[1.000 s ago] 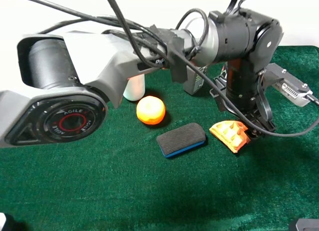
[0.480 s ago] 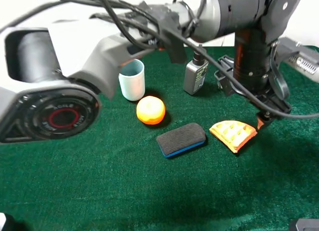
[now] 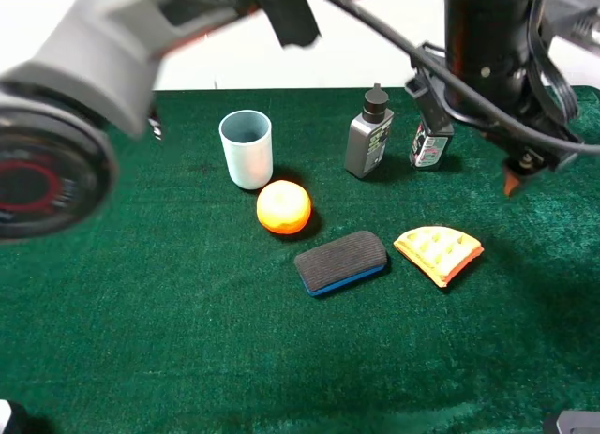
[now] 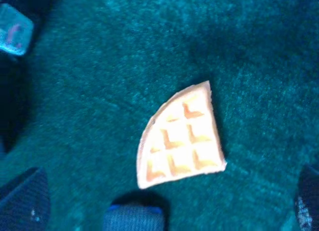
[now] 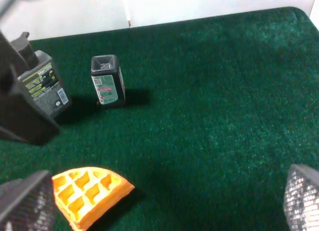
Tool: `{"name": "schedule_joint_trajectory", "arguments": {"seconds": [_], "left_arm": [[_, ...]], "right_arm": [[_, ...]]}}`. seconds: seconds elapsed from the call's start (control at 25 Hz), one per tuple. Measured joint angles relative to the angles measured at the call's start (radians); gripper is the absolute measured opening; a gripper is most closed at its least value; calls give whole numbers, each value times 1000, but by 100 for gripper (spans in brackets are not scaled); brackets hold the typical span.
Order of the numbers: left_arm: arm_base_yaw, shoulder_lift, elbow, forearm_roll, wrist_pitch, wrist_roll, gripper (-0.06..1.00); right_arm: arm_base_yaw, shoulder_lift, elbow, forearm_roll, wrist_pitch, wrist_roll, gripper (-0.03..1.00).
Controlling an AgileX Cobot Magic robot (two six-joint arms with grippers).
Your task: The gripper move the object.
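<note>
Exterior high view: a green felt bench (image 3: 187, 359) is backed by a white wall (image 5: 199, 4). Reference item: the dark eraser (image 3: 340, 261) with a blue base, lying flat. The waffle wedge (image 3: 439, 251) lies flat on the felt just right of the eraser, apart from it, and neither tool touches it. An orange ball (image 3: 283, 207) sits near the eraser's left rear, and a pale cup (image 3: 247, 149) stands upright beyond the ball. A grey bottle (image 3: 367, 139) and a small bottle (image 3: 427, 148) stand behind the eraser, the small one partly hidden by the left arm (image 3: 487, 50). The left tool (image 4: 164, 203) hangs above the wedge, fingers spread wide, holding nothing. The right tool (image 5: 164, 201) is likewise spread wide and empty.
</note>
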Motion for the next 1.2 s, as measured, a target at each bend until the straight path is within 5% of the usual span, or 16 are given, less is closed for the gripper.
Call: {"name": "schedule_joint_trajectory", "arguments": {"seconds": [1.2], "left_arm": [[8,-703,830,130,-1,-51,99]], "right_arm": [[0,0,0,0,0,0,70]]}}
